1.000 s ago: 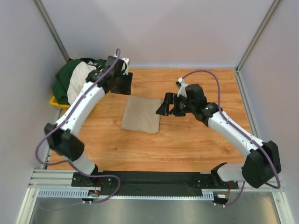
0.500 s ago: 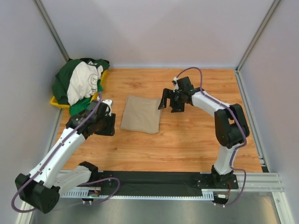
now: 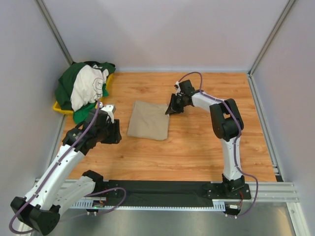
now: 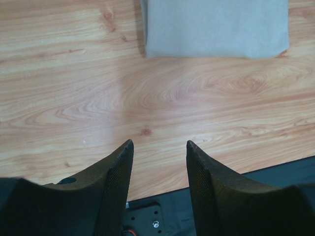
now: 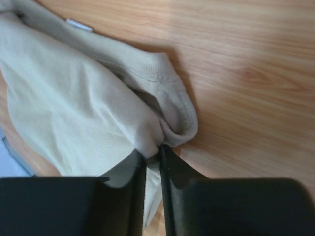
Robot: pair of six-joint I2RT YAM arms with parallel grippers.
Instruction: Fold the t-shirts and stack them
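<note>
Tan, folded, lying centrally: pinching the shirt point(image 3: 148, 119) by its corner with right gripper point(image 5: 152, 153), clamped on cloth. Hovering left gripper point(image 4: 159, 145) spread, empty. Seemingly gripping this fold to move it; next, dragging it to the right across the table.

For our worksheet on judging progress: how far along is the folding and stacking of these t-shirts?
Done: one tan t-shirt lies folded into a rectangle on the table. In hand: the right tool is shut on a hemmed edge of it; the left tool is open above the wood, holding nothing. Left: the green and cream shirts sit heaped, unfolded, on the yellow tray at far left; nothing is stacked yet.
</note>
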